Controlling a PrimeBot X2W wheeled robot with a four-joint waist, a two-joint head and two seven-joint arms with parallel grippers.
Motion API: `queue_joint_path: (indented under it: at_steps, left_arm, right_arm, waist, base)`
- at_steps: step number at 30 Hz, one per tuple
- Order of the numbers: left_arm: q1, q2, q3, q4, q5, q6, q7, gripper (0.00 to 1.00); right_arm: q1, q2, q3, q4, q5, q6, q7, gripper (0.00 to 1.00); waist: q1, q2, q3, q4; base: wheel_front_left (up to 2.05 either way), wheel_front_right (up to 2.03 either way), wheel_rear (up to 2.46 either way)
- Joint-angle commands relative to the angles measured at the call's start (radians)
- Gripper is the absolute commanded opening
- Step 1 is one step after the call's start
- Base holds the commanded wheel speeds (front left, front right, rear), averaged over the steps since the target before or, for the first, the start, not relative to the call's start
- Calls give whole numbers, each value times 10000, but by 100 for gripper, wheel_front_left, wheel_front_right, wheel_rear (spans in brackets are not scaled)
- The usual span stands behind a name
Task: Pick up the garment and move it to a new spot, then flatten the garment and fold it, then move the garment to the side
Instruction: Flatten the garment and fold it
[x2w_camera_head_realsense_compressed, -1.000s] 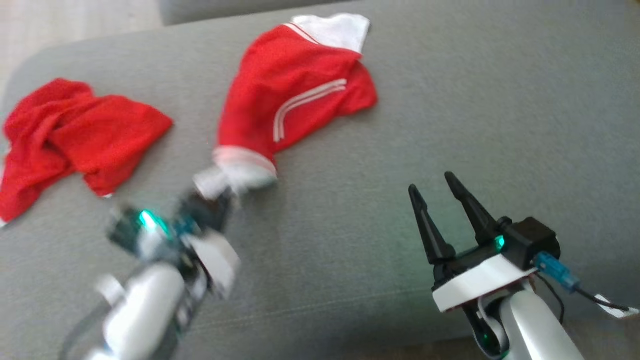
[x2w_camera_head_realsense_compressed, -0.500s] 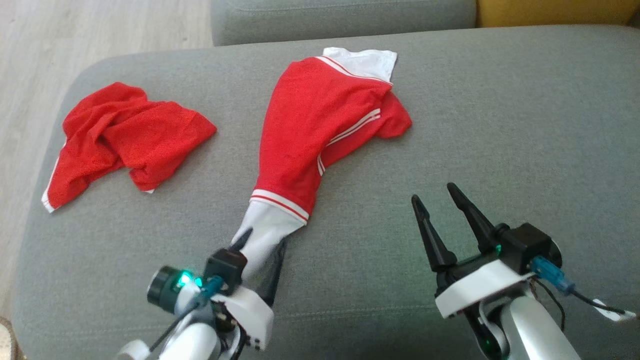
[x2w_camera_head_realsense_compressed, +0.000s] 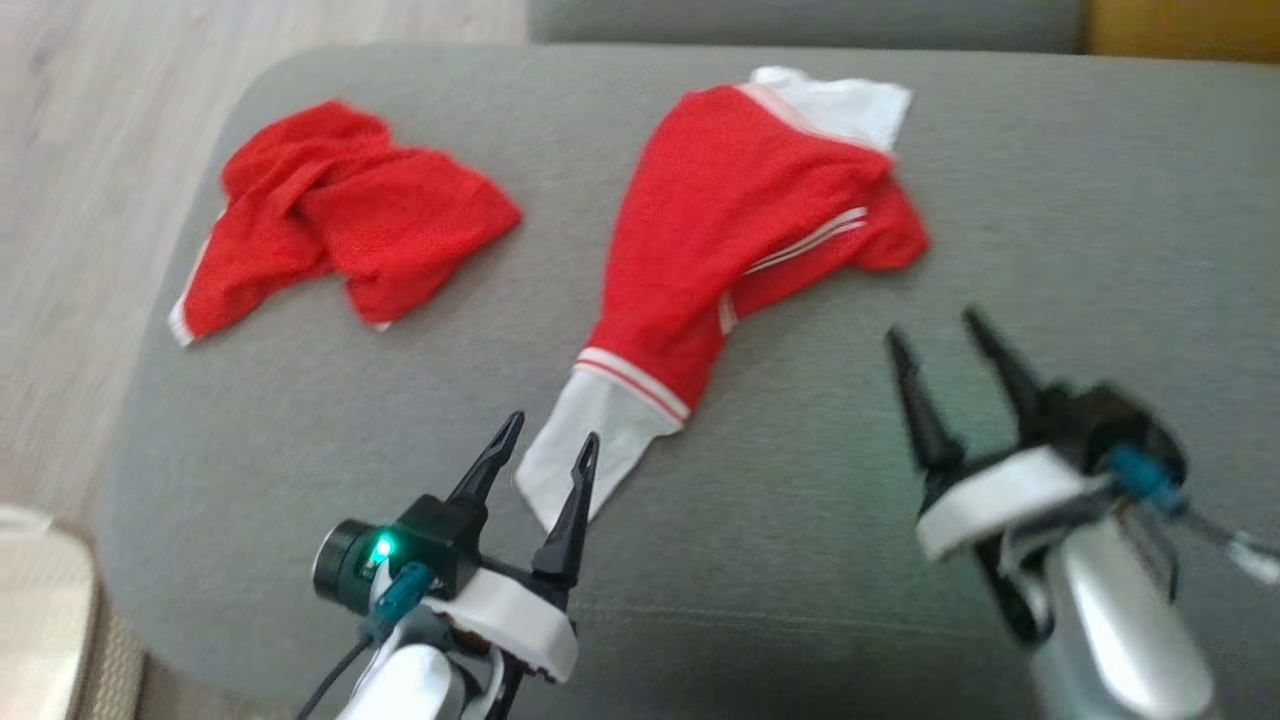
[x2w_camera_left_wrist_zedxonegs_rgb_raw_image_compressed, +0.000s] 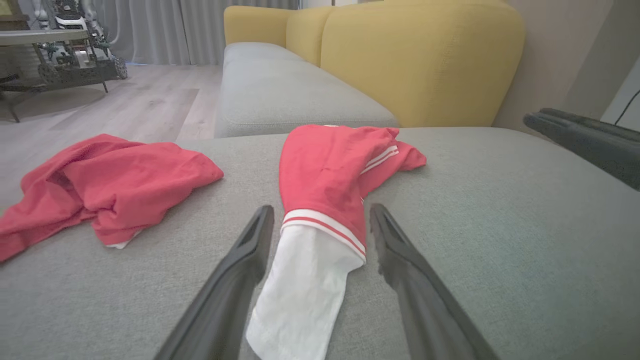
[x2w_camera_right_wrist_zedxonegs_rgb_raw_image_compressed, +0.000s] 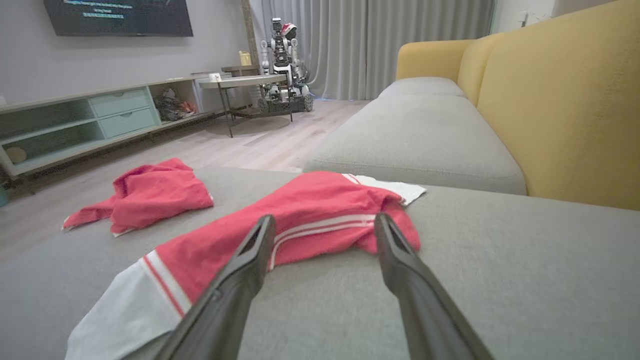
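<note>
The red garment (x2w_camera_head_realsense_compressed: 740, 230) with white stripes and white ends lies stretched out on the grey sofa seat (x2w_camera_head_realsense_compressed: 1050, 200). Its near white end (x2w_camera_head_realsense_compressed: 590, 450) rests on the cushion between the fingers of my left gripper (x2w_camera_head_realsense_compressed: 553, 428), which is open and not pinching the cloth. In the left wrist view the white end (x2w_camera_left_wrist_zedxonegs_rgb_raw_image_compressed: 305, 280) runs down between the spread fingers of the left gripper (x2w_camera_left_wrist_zedxonegs_rgb_raw_image_compressed: 321, 209). My right gripper (x2w_camera_head_realsense_compressed: 932, 325) is open and holds nothing, right of the garment; in its own view the right gripper (x2w_camera_right_wrist_zedxonegs_rgb_raw_image_compressed: 323, 219) points at the garment's (x2w_camera_right_wrist_zedxonegs_rgb_raw_image_compressed: 310, 210) striped middle.
A second, crumpled red garment (x2w_camera_head_realsense_compressed: 340, 220) lies near the seat's left edge, beyond which is wood floor (x2w_camera_head_realsense_compressed: 80, 200). Yellow backrests (x2w_camera_left_wrist_zedxonegs_rgb_raw_image_compressed: 425, 55) and another grey seat (x2w_camera_right_wrist_zedxonegs_rgb_raw_image_compressed: 420, 135) stand behind. A TV unit, a small table and another robot are across the room.
My left gripper has opened and let go of the white end, which now lies on the cushion. The head camera has turned, shifting the whole picture rightward.
</note>
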Motion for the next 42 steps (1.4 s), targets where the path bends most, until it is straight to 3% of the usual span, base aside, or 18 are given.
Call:
queue_joint_path:
  at_steps: [1,6,17,34,35,36,37,42]
  left_arm:
    - [-373,-107,382,-512,182,-134,-131,100]
    - [-509,-356,563,-678,320,-471,-133,100]
    - [-832,-825,797,-589,472,-1028,-134,100]
    - [-915,-956,882,-477,567,-1398,-135,100]
    - [-921,-957,857,-484,539,-1394,-135,100]
    - [-927,-958,833,-488,508,-1387,-135,100]
    - [-933,-958,812,-489,480,-1376,-135,100]
    - [-964,-960,755,-469,385,-1315,-135,100]
  right_arm:
    - [-1061,-20,-171,72,81,-2,43,100]
    - [-2519,-20,-1029,1521,550,-2,293,100]
    - [-5223,-20,-3447,5145,-399,-2,277,100]
    - [-6850,-168,-5809,6857,-2250,-2,-54,100]
    - [-6927,-155,-5887,6957,-2218,-2,-59,87]
    - [-7011,-140,-5914,7080,-2172,-2,-62,5]
    - [-7107,-125,-5897,7203,-2104,-2,-66,0]
    - [-7374,-83,-5455,7550,-1858,-2,-82,0]
  waist:
    - [0,0,572,786]
    - [0,0,1192,1578]
    - [0,0,2110,2660]
    - [0,0,2557,3039]
    - [0,0,2569,3050]
    - [0,0,2578,3061]
    - [0,0,2588,3069]
    - [0,0,2572,3082]
  base:
    - [0,0,0]
    - [0,0,0]
    - [0,0,0]
    - [0,0,0]
    - [0,0,0]
    - [0,0,0]
    - [0,0,0]
    - [0,0,0]
